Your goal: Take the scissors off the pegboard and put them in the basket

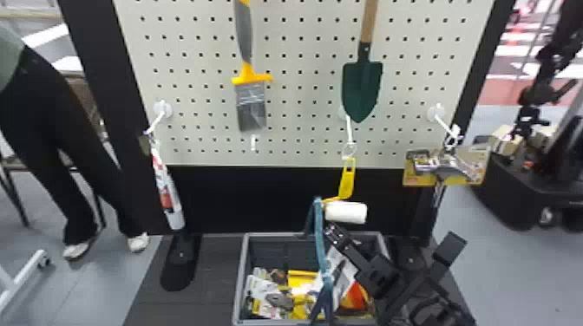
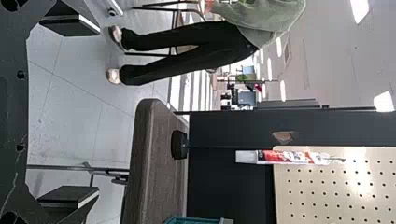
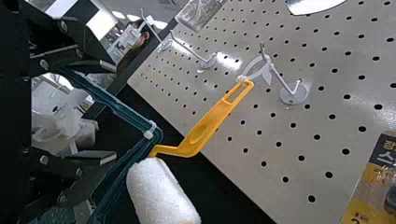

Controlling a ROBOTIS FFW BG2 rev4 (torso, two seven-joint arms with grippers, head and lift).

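Note:
In the head view my right gripper [image 1: 395,241] is open over the right part of the basket [image 1: 238,277], its two fingers about half spread. The right wrist view shows the same gripper [image 3: 112,111] with a gap between its fingers. A white card [image 1: 344,269] with a slim dark item lies in the basket; whether it holds the scissors I cannot tell. Behind all this stands the pegboard [image 1: 303,102]. In the left wrist view my left gripper [image 2: 98,110] is open, away from the pegboard [image 2: 327,191] and over bare floor.
A teal strap-like piece [image 1: 321,242] with a white tie rises over the basket, beside the right fingers. A yellow-handled roller [image 1: 346,212] hangs close by. Brush [image 1: 251,106], trowel [image 1: 362,89], white-red tube [image 1: 167,195] and packaged tool [image 1: 473,164] hang around it.

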